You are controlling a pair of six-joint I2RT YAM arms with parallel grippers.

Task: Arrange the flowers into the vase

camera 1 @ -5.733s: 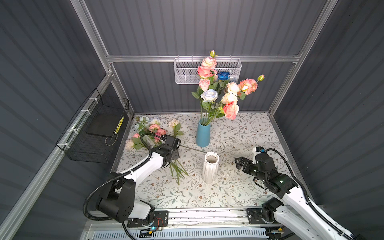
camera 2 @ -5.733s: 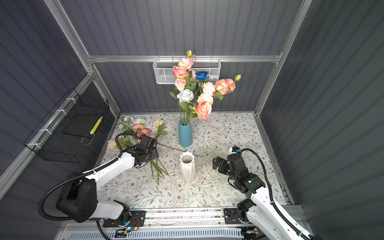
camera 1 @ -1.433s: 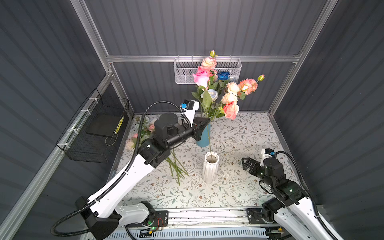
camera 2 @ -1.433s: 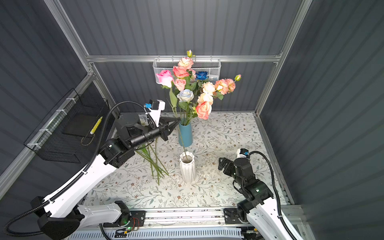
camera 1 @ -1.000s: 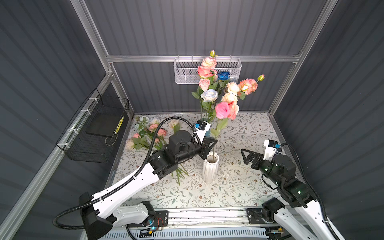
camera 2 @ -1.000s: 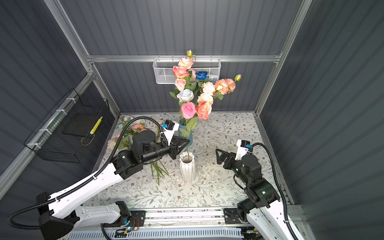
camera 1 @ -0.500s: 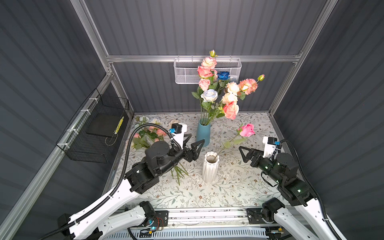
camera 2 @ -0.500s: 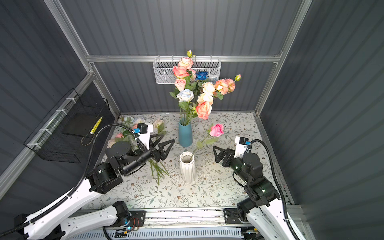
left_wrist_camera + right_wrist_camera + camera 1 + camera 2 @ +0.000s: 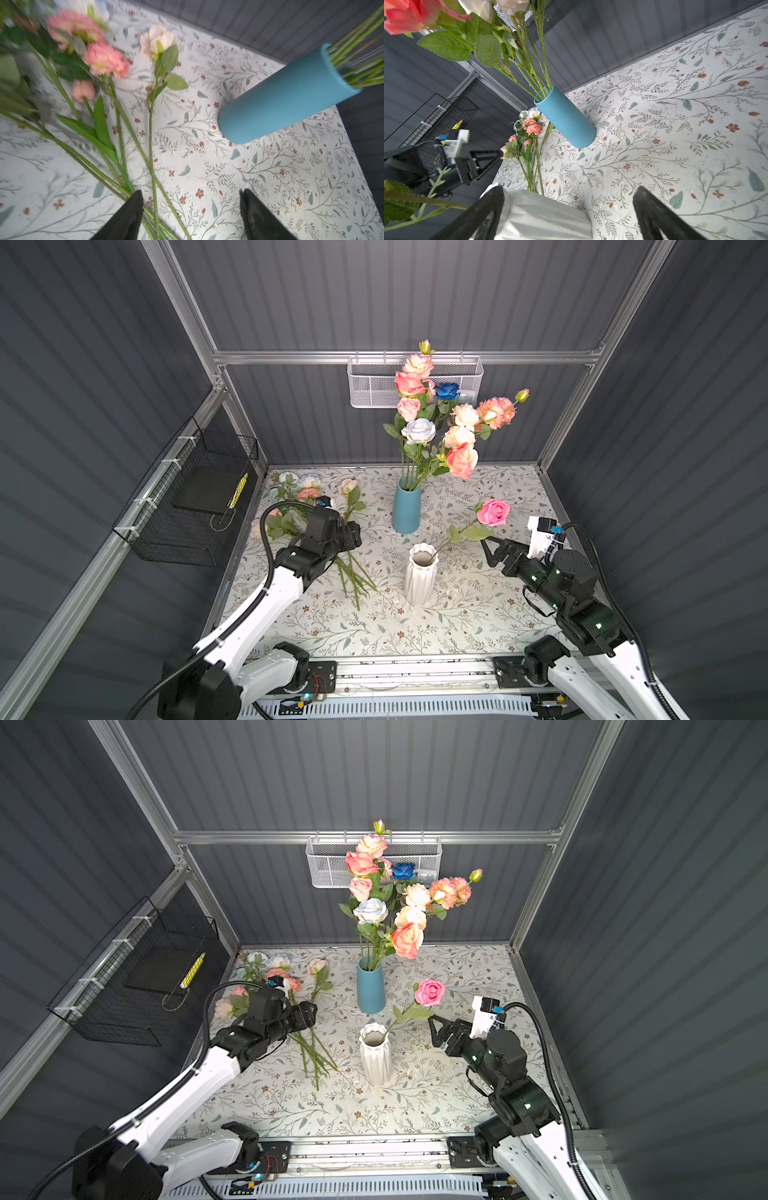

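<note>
Top views: the white vase stands upright near the middle of the worktop. One pink rose is in it, with its stem in the mouth and its bloom leaning out toward 2 o'clock. The blue vase stands at 12 o'clock from the white one, apart from it. It holds a full bunch of pink, peach, cream, pale blue and deep blue blooms. The loose flowers lie flat at 10 o'clock from the white vase, stem ends pointing toward 5 o'clock.

The left arm reaches over those stems. Left wrist view: the left jaws are released, fingertips well apart and gripping nothing, with stems passing beneath them.

The right arm sits at 3 o'clock from the white vase. The right jaws are released and spread wide, close to the rose's leaves; contact cannot be told. Right wrist view: the white vase shows beside one fingertip, not clamped.
</note>
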